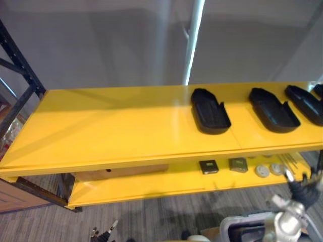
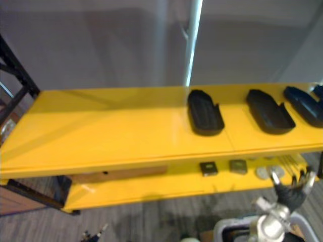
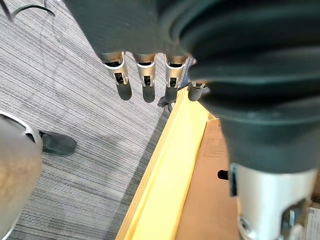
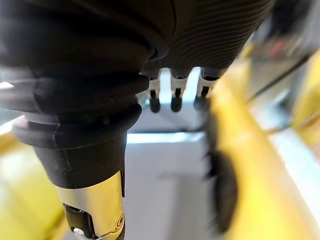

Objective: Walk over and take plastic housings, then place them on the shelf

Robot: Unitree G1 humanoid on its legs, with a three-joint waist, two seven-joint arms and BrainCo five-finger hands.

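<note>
Upper left of the head views: a black rack upright (image 1: 20,70) stands at the end of the yellow shelf (image 1: 116,126), whose top board runs across the frame. The left half of this board is bare.

Lower left: the left hand (image 3: 145,75) hangs over the grey carpet floor (image 3: 75,110) beside the lower board's (image 1: 151,187) front edge. Its fingers are straight and hold nothing. A brown cardboard box (image 1: 121,172) sits on the lower board.

Right of centre, on the top board: four black plastic housings lie hollow side up, apart from one another. These are the leftmost housing (image 1: 210,111), second housing (image 1: 273,110), third housing (image 1: 304,103) and a fourth housing (image 1: 319,89), which is cut by the frame edge.

Below them, on the lower board: a dark square part (image 1: 208,166), a grey-green square part (image 1: 238,165) and two pale discs (image 1: 262,171).

Lower right: the right hand (image 2: 291,193) is raised before the lower board, fingers spread and empty. It is above a light grey bin (image 1: 237,224); the bin's contents cannot be made out.
</note>
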